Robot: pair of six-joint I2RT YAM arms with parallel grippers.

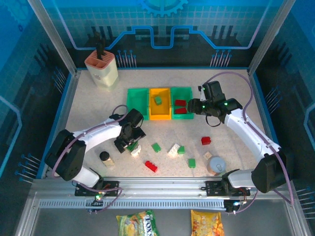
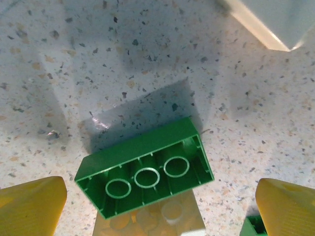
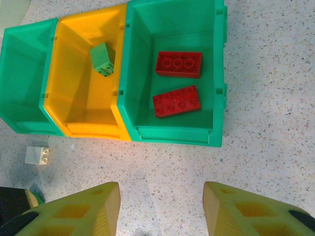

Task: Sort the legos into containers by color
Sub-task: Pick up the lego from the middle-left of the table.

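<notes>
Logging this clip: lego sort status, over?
Left end effector open over upturned green lego, white brick beside. Right end effector open, empty. Two red legos in rightmost green bin.

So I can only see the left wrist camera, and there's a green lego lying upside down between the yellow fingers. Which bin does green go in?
Observer: The yellow-orange bin in the middle of the row holds one green lego.
Operator: And where are the red ones?
Observer: Two red legos lie flat in the green bin at the right end of the row.
Operator: What's the other arm doing?
Observer: The right gripper hangs open at the near side of that green bin, holding nothing.
</notes>
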